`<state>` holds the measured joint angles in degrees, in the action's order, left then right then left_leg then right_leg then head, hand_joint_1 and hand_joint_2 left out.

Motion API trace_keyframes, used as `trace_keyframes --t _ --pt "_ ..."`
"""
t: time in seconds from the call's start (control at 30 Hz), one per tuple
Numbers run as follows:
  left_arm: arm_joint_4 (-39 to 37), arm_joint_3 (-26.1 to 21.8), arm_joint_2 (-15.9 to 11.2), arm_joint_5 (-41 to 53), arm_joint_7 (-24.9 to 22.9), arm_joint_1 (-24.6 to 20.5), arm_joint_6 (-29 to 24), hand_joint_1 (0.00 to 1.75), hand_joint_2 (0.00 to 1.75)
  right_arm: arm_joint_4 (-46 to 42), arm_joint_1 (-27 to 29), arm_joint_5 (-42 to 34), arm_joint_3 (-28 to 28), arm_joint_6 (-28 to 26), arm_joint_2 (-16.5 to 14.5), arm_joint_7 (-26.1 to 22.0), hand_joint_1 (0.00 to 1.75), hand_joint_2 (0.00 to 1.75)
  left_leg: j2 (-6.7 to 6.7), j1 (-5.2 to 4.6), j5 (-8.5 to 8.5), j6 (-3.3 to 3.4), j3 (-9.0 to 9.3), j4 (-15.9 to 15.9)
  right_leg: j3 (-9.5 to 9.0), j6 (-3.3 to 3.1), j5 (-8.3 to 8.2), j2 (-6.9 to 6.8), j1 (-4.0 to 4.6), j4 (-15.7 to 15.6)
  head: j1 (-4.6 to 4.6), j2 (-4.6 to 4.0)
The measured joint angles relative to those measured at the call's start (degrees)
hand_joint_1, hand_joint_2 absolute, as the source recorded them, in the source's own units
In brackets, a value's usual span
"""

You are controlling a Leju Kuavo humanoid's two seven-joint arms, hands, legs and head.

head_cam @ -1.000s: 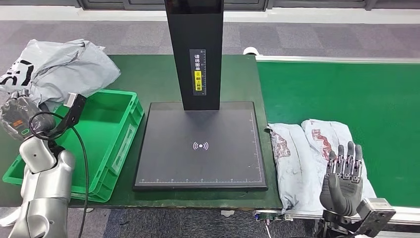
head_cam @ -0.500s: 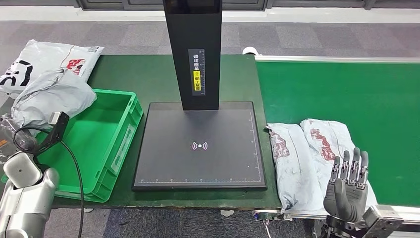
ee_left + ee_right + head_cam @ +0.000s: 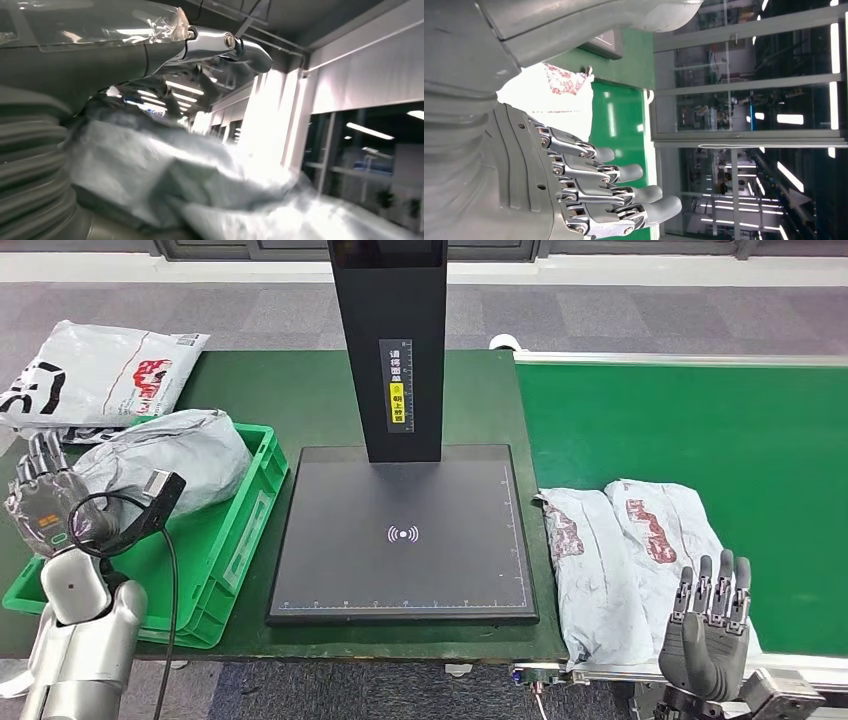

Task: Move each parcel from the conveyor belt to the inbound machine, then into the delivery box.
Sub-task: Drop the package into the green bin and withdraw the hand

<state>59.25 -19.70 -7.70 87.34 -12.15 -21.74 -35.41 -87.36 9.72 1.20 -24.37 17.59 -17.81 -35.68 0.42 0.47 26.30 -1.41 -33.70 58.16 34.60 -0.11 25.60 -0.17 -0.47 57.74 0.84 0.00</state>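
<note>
The grey parcel [image 3: 165,460] lies over the far rim of the green delivery box [image 3: 215,565]; the left wrist view shows it blurred. The left hand [image 3: 40,502] is beside it, fingers spread, and contact is hard to judge. The right hand [image 3: 708,632] stands upright with straight, parted fingers, holding nothing, near two parcels [image 3: 625,560] on the conveyor belt [image 3: 690,430].

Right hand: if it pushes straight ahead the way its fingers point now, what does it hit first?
Most likely the grey parcel lying on the conveyor belt. The right hand is open at the belt's near edge, fingers toward it. Height is unclear, so it might pass just above.
</note>
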Motion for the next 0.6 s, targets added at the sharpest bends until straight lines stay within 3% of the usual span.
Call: trace_keyframes --t 0.23,0.4,0.6 --pt "2.4 0.0 1.1 -0.7 1.8 0.3 -0.2 0.0 1.75 0.0 0.0 0.0 0.0 0.0 0.0 0.0 0.0 1.75 0.01 0.0 -0.01 -0.02 0.01 0.0 0.0 -0.02 -0.01 0.01 0.02 0.0 0.0 0.0" --pt "2.9 0.0 1.7 -17.6 13.4 -1.3 2.0 0.0 1.75 0.0 0.2 -0.7 0.0 -0.1 0.0 0.4 0.0 1.75 -0.01 0.01 -0.02 -0.02 0.01 0.0 -0.02 -0.03 -0.02 -0.03 0.01 0.0 -0.01 0.0" --pt "2.8 0.0 2.1 -23.6 16.3 -3.3 4.5 0.0 1.75 0.0 0.4 -0.8 0.0 -0.1 0.0 0.5 0.0 1.75 0.02 0.0 -0.02 -0.02 0.02 0.0 0.01 -0.03 -0.03 0.01 0.01 0.0 0.0 0.0"
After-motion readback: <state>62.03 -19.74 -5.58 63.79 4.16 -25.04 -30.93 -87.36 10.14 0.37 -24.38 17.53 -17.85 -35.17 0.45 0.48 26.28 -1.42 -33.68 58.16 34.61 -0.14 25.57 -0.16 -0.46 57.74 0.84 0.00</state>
